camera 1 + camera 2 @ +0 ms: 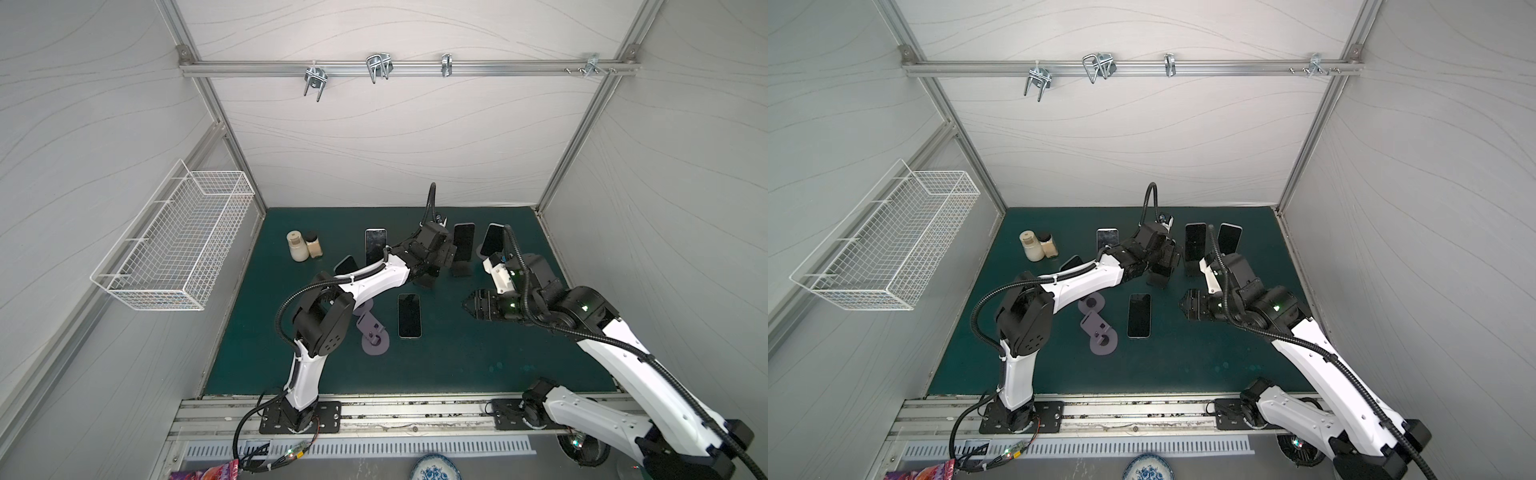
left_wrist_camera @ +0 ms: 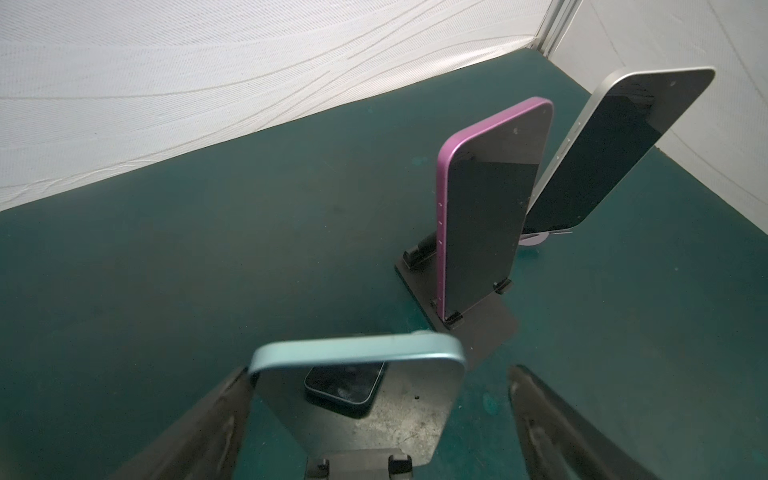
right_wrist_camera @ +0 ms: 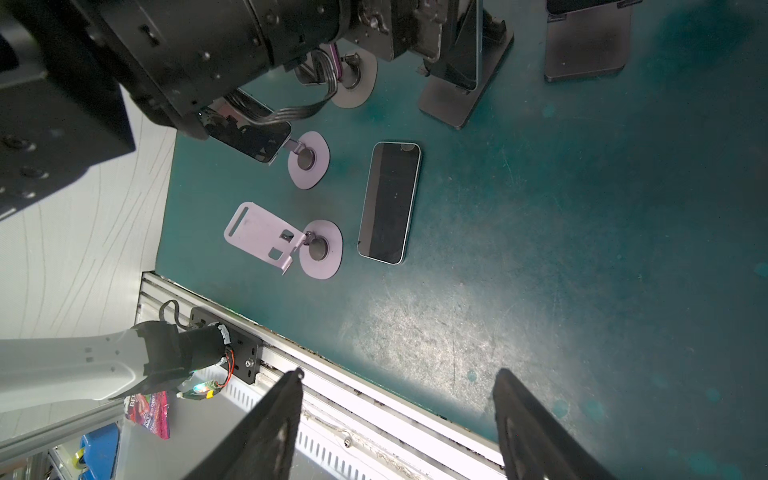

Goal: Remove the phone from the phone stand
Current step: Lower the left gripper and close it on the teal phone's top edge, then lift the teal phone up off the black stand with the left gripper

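near the front of the dark green mat (image 1: 457,365), a dark-screened phone with a pale rim (image 1: 409,316) is lying flat beside an empty lilac metal stand (image 1: 374,332). the right gripper (image 3: 401,372) is hovering, spread, with nothing between its jaws. farther back, the left gripper (image 2: 378,372) is straddling, wide apart, the pale blue-edged phone (image 2: 399,415), which is leaning in its black folding stand (image 2: 357,461). behind, a pink-edged phone (image 2: 482,224) is standing on another stand.

Top views look down; left wrist faces teal phone (image 2: 374,415).
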`<state>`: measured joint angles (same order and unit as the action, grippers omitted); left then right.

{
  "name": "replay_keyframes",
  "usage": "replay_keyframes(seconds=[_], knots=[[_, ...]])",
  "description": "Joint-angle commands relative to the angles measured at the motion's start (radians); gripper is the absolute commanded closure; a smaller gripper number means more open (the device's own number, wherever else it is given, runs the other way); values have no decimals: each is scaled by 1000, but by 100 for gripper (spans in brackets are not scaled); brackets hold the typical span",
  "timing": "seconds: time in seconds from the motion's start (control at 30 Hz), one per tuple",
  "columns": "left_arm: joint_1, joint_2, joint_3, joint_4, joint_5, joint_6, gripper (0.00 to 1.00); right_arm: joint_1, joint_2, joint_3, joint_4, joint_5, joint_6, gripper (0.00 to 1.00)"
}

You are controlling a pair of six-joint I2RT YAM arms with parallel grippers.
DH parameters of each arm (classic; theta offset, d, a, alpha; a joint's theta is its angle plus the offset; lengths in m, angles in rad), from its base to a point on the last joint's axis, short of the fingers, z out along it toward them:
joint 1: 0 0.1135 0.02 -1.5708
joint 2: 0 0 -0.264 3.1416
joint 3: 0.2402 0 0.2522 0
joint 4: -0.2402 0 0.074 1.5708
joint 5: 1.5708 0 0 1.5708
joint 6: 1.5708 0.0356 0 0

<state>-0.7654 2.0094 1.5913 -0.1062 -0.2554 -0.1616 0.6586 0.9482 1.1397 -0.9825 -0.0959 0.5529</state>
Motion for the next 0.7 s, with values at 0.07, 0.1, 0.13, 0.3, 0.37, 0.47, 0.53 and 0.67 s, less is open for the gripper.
replay_keyframes(seconds=[0.07, 0.1, 0.13, 0.3, 0.37, 0.47, 0.53, 0.67], knots=[[10, 34, 42, 25, -5, 4, 4, -4, -4, -13, 3, -4, -7, 27], [11, 37, 45, 26, -2, 5, 4, -5, -4, -15, 5, -1, -7, 27], [14, 40, 46, 27, 1, 5, 4, -5, -9, -18, 5, -1, -8, 27], [20, 58, 66, 24, 15, 2, 7, -3, -9, -24, 8, 5, -10, 27], [21, 67, 75, 25, 19, 1, 8, -2, -11, -27, 7, 8, -14, 27], [20, 86, 94, 21, 23, -3, 9, -2, -14, -33, 11, 12, -17, 27], [20, 95, 106, 20, 23, -6, 10, -2, -16, -42, 11, 13, -19, 27], [20, 113, 125, 19, 23, -7, 12, -2, -22, -46, 10, 12, -19, 27]])
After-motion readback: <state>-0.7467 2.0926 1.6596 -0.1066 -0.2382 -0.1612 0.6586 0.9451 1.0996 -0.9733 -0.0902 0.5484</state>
